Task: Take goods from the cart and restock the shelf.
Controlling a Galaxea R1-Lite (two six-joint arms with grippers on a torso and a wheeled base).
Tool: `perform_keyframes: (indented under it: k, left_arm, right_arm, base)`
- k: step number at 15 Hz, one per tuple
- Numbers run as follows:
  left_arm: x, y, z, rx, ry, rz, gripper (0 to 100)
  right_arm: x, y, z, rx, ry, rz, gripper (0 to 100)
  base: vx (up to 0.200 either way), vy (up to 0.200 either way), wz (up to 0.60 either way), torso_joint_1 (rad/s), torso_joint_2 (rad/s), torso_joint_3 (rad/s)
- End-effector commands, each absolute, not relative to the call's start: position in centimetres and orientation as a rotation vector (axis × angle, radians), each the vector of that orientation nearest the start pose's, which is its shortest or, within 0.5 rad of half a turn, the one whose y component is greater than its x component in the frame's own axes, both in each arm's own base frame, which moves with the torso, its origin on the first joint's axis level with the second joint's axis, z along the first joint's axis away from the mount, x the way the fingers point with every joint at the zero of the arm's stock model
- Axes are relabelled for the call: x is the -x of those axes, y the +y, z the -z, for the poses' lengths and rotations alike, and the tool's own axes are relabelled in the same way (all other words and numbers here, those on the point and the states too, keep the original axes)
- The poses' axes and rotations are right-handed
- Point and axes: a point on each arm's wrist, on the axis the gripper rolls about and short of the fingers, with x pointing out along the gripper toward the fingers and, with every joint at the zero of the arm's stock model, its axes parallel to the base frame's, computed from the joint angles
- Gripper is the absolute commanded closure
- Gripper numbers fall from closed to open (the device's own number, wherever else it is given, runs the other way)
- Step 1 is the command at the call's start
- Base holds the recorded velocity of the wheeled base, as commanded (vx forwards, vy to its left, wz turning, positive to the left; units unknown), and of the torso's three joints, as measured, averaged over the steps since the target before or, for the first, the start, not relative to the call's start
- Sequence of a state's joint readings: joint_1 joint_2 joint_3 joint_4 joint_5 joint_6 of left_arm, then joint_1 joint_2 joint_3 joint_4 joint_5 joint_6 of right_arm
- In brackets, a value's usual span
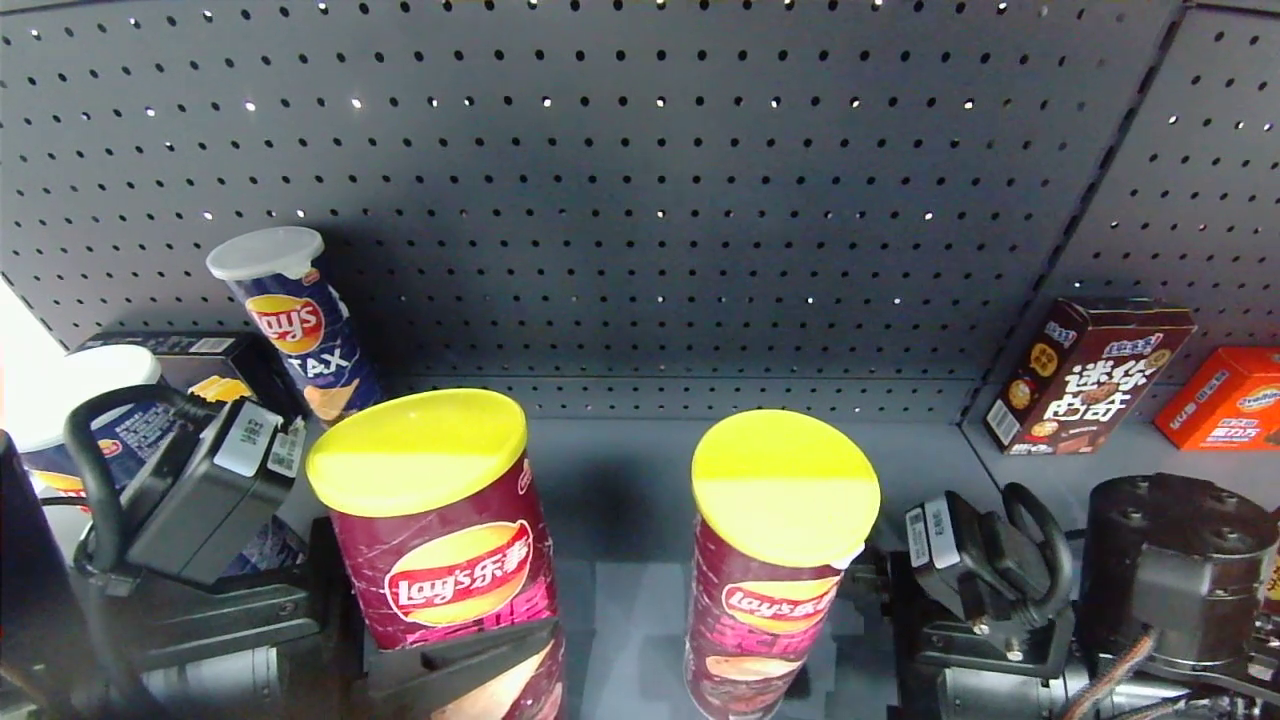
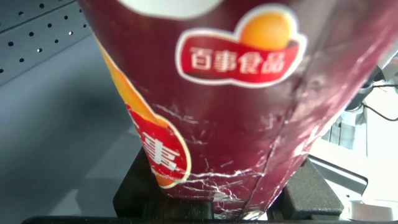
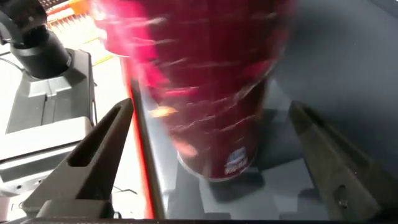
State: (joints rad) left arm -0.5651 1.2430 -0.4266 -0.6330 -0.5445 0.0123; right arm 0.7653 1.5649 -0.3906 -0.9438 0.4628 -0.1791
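Fingers (image 2: 140, 186) of the left gripper (image 2: 227, 199) clamp the left can (image 1: 440, 560). Right gripper (image 3: 211, 124) fingers (image 3: 93, 155) are spread wide; the right can (image 1: 770, 600) stands between them, touching neither.

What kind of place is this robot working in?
Probably a shop aisle or a mock-up of one: a dark grey perforated metal shelf back, a brown cardboard snack box, and tall maroon crisp cans with yellow lids.

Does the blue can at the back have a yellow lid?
No, the blue can at the back wears a white lid.
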Motion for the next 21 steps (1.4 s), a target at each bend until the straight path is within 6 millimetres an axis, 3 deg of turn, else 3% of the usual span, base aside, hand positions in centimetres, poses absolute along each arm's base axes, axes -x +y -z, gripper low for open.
perform_keyframes:
  k: [1,6,14,17,21]
  left_arm:
    - [-14.2,-10.4,-19.0,-0.013,0.185,1.109,100]
    - [-14.2,-10.4,-19.0,-0.014,0.185,1.109,100]
    - [-14.1,-10.4,-19.0,-0.015,0.186,1.104,100]
    - [-14.2,-10.3,-18.9,-0.015,0.189,1.102,100]
    - [-14.0,-10.2,-18.7,-0.015,0.194,1.096,100]
  right_arm:
    - [-14.1,14.9,-15.6,0.184,0.076,-1.238,0]
    - [-9.8,10.6,-17.2,0.166,-0.045,-1.166,0]
    - [-6.7,5.8,-15.6,0.161,-0.103,-0.964,0]
    - [-4.7,4.0,-14.2,0.165,-0.095,-0.911,0]
    - [-0.4,1.0,-11.0,0.173,-0.038,-0.826,0]
  base:
    - [0.0,0.0,0.0,0.0,0.0,0.0]
    - [0.0,0.0,0.0,0.0,0.0,0.0]
    - [0.0,0.0,0.0,0.0,0.0,0.0]
    - [0.0,0.0,0.0,0.0,0.0,0.0]
    - [0.0,0.0,0.0,0.0,0.0,0.0]
